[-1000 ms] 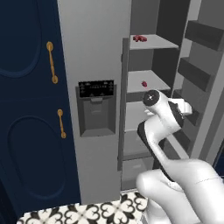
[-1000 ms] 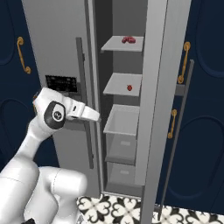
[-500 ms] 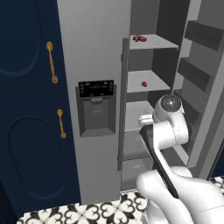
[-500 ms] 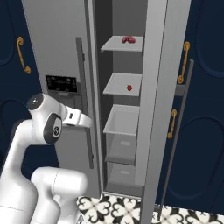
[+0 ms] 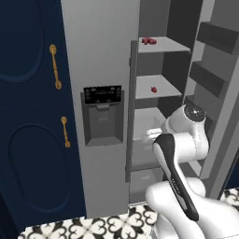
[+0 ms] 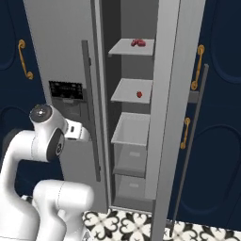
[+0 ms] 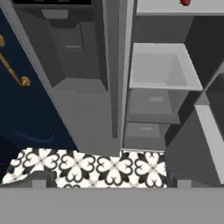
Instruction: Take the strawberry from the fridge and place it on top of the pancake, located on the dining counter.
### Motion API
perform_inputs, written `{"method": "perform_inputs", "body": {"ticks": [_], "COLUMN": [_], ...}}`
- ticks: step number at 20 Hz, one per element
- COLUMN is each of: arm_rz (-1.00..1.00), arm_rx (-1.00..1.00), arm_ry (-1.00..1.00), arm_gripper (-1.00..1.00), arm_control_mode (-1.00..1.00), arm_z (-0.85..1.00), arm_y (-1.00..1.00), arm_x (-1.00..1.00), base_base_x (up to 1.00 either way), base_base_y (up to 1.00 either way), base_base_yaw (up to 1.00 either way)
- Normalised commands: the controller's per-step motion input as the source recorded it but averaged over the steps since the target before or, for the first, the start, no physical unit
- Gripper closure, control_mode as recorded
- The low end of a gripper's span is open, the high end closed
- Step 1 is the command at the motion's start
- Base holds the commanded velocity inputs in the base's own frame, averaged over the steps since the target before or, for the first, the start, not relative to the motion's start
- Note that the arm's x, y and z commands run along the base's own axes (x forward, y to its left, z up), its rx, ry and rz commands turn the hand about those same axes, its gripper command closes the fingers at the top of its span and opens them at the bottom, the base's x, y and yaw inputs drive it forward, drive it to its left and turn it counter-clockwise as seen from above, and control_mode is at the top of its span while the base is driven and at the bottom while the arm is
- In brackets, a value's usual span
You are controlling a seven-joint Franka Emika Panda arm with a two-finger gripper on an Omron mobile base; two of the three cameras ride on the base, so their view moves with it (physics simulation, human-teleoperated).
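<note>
The strawberry (image 5: 153, 89) (image 6: 139, 94) lies on the middle shelf of the fridge (image 5: 98, 56), whose right door (image 6: 164, 94) stands swung open. In the hand view the strawberry (image 7: 185, 2) peeks in at the top edge. My gripper (image 5: 148, 136) (image 6: 84, 134) hangs in front of the fridge near the closed left door's handle, well below and short of the berry. It points down at the drawers and floor. Its dark tips stand far apart in the hand view, so the gripper (image 7: 109, 181) is open with nothing in it. The pancake and the dining counter are out of view.
A dark-red item (image 5: 148, 41) rests on the top shelf. Under the berry's shelf sits a white drawer bin (image 7: 159, 68) with lower drawers beneath. Navy cabinets with gold handles (image 5: 56, 65) flank the fridge. The open door's shelves (image 5: 214, 70) jut out at right.
The arm's upper joint has swung right in the left base view. The hand has drawn back from the shelves and dipped lower. The jaws stay open; the strawberry has not moved.
</note>
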Motion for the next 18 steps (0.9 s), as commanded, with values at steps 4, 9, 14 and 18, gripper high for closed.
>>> {"method": "perform_inputs", "body": {"ticks": [4, 9, 14, 18], "arm_rz": [0.02, 0.00, 0.00, 0.00], "arm_rx": [-0.06, 0.00, 0.00, 0.00], "arm_ry": [0.02, 0.00, 0.00, 0.00], "arm_gripper": [-1.00, -1.00, -1.00, -1.00], "arm_control_mode": [1.00, 1.00, 1.00, 1.00], "arm_z": [-0.14, 0.00, 0.00, 0.00], "arm_y": [0.15, 0.00, 0.00, 0.00], "arm_x": [-0.04, 0.00, 0.00, 0.00], "base_base_x": [0.00, 0.40, 0.63, 0.59], "base_base_y": [0.01, -0.13, -0.24, -0.34], "base_base_yaw": [-0.01, -0.32, -0.36, -0.34]}}
